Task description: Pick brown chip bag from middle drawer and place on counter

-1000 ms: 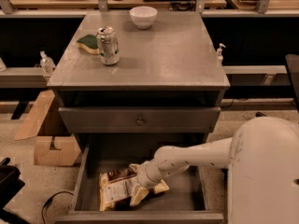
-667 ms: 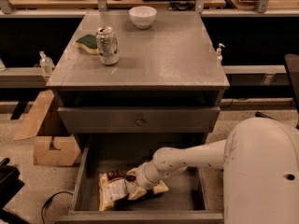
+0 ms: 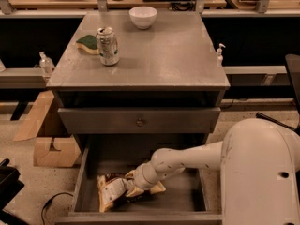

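Reaching into the middle drawer (image 3: 183, 197), my gripper (image 3: 128, 188) sits on the brown chip bag (image 3: 108, 194) at the near left. I cannot tell if it grips.

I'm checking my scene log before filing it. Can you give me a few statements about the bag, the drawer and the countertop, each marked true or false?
1. The brown chip bag lies in the open middle drawer. True.
2. The gripper hovers above the counter. False: it is down in the drawer, at the bag.
3. A can stands on the counter next to a green sponge. True.
4. The white bowl sits in the drawer. False: it is near the counter's back edge.
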Tool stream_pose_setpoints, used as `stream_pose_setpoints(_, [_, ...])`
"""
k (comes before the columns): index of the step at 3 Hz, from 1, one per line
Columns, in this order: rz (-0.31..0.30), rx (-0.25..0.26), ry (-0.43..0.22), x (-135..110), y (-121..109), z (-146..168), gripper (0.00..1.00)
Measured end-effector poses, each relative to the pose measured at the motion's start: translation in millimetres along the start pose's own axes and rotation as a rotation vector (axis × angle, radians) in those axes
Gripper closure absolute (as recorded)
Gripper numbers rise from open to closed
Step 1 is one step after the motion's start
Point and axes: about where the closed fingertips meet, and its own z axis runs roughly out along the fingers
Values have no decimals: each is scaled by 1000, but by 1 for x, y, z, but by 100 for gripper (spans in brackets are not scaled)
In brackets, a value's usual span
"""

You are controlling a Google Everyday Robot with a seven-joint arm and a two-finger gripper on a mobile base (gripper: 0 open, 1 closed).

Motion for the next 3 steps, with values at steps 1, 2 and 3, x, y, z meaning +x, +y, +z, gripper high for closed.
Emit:
stream_pose_setpoints(1, [0,0,0,-3,-1,-4,100])
stream_pose_setpoints(2, [0,0,0,-3,-1,-4,100])
stream_pose_setpoints(3, [-8,32,-7,-13,10,-36,100])
